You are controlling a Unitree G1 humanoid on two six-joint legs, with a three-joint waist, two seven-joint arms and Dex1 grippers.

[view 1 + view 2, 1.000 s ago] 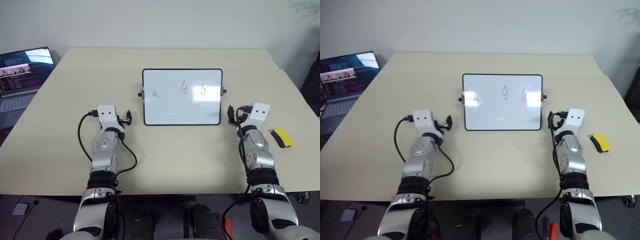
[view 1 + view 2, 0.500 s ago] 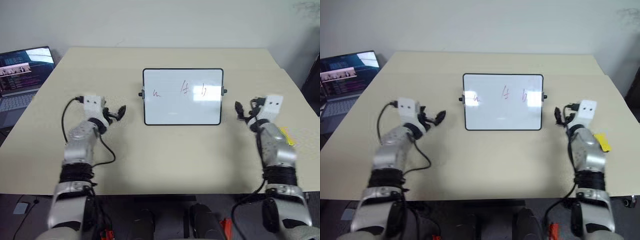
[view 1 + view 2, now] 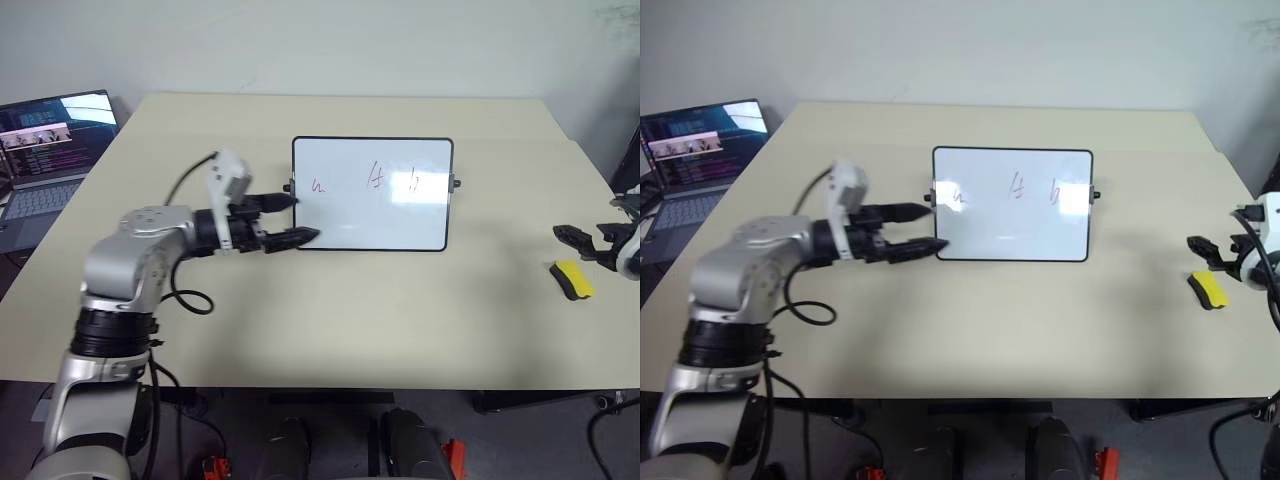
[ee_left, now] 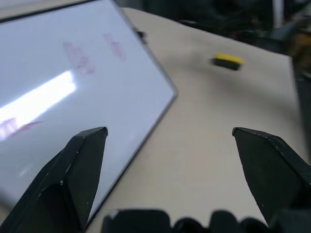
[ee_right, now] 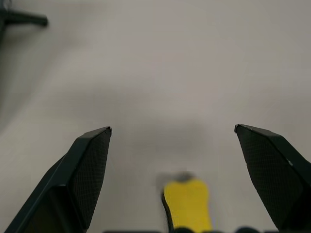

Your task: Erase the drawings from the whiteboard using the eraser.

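Observation:
The whiteboard (image 3: 372, 215) stands mid-table, black-framed. It bears the drawings: a reddish squiggle (image 3: 319, 186), a mark like a 4 (image 3: 376, 178) and a mark like a b (image 3: 414, 184). My left gripper (image 3: 294, 219) points right at the board's left edge and is open. One of its fingers is by the side knob and the other is over the lower left corner. The eraser (image 3: 573, 279), yellow with a black base, lies near the table's right edge. My right gripper (image 5: 172, 130) hovers open just over the eraser (image 5: 187, 204), with nothing between its fingers.
An open laptop (image 3: 48, 150) stands at the table's far left. The beige table (image 3: 350, 310) has bare room in front of the board and between the board and the eraser. The table's right edge runs close behind the eraser.
My left arm swung right and up, turning its gripper sideways to the board's left edge. My right arm moved right to the eraser. Board and eraser stayed put.

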